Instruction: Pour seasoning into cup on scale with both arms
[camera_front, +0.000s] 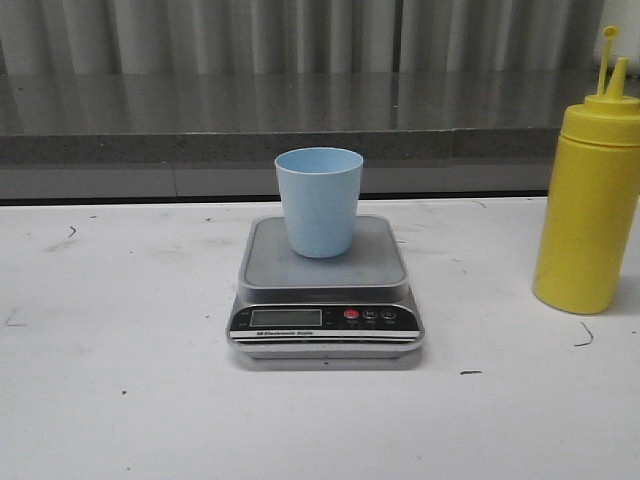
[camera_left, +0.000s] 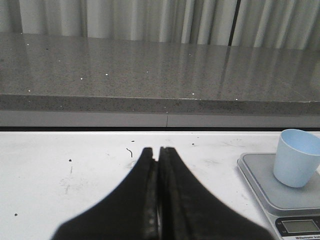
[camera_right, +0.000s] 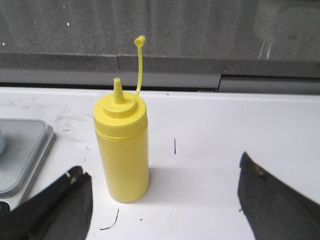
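Left gripper (camera_left: 159, 150) is closed on nothing; right gripper (camera_right: 165, 195) gapes wide, bottle (camera_right: 122, 145) upright before it. Cup (camera_front: 319, 201) stands on scale (camera_front: 325, 295) mid-table; bottle near the right edge.

bare table (camera_front: 120, 400) lay left of the scale (camera_front: 325, 300); the cup (camera_front: 319, 200) stood on it, the seasoning (camera_front: 588, 200) well apart, right.

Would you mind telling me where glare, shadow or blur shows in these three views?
Front view: soft, even light, a faint shadow under the scale. Left wrist view: the shut fingers are dark and blurred; the stone ledge reflects the curtains. Right wrist view: the bottle is sharp, the open fingers blurred.
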